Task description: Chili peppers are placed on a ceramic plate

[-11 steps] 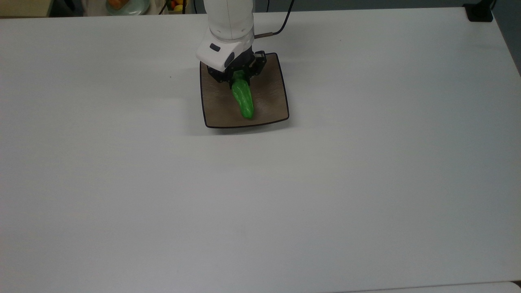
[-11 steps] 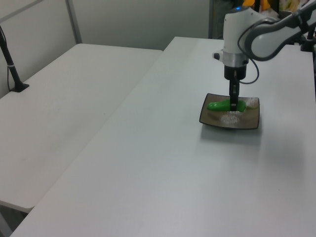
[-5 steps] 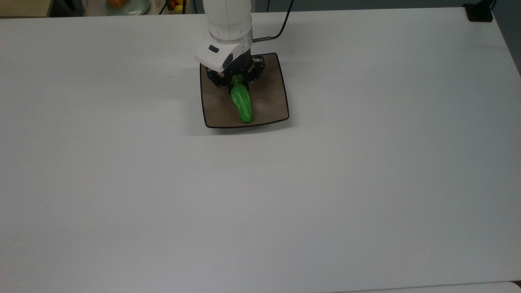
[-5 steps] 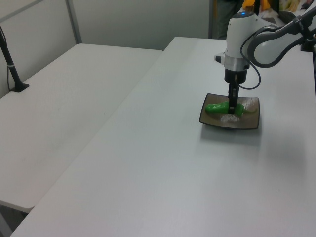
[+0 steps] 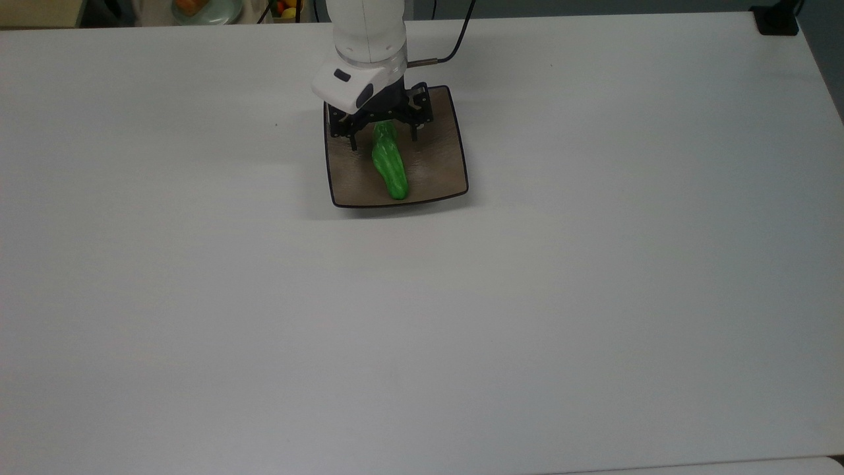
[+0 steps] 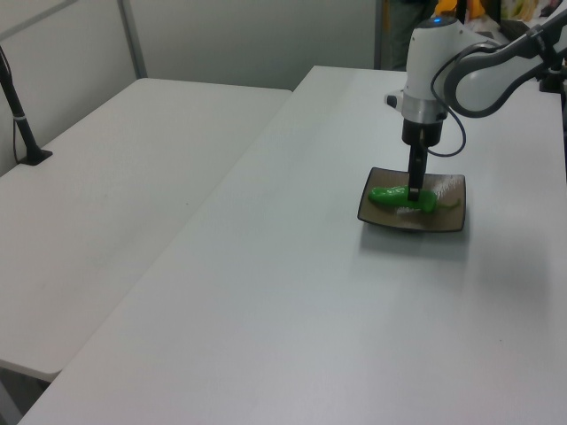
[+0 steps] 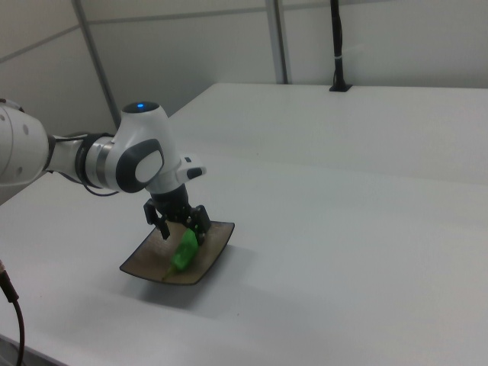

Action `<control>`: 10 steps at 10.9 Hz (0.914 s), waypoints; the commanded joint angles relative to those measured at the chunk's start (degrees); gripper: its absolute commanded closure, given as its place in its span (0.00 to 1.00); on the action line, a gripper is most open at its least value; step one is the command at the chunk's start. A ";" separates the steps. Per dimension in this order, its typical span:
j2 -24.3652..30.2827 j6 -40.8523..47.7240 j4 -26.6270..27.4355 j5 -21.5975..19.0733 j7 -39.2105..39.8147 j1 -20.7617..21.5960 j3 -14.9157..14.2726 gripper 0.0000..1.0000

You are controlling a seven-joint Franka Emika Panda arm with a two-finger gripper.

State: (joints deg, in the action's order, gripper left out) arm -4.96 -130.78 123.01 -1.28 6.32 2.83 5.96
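Even, bright overhead light washes the white table (image 5: 527, 297); a soft shadow sits beside the ceramic plate (image 5: 442, 165), whose glaze shows white glare in the left view (image 6: 447, 188)

Hidden and cut-off parts around the plate

In the top view the gripper (image 5: 384, 135) and white wrist cover the far end of the pepper (image 5: 390, 165), stem included, and the far left corner of the plate (image 5: 443, 165). The arm (image 5: 366, 26) runs off the top view's upper edge; a bowl (image 5: 206, 9) and some fruit (image 5: 287, 8) beyond the table's (image 5: 593, 297) far edge are cropped and too small to identify. In the left view a finger (image 6: 414, 181) crosses the pepper (image 6: 390, 193), and bright glare blurs the plate's (image 6: 381, 215) right part.
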 commanded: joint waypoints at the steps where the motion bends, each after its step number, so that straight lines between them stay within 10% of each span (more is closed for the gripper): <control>1: 1.54 9.28 -6.61 -1.19 -1.84 -0.02 -0.07 0.00; 10: 2.50 38.83 -32.91 -1.01 -5.18 2.34 -0.59 0.00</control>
State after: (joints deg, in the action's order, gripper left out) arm -2.95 -96.95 93.71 -1.29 2.56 3.07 6.00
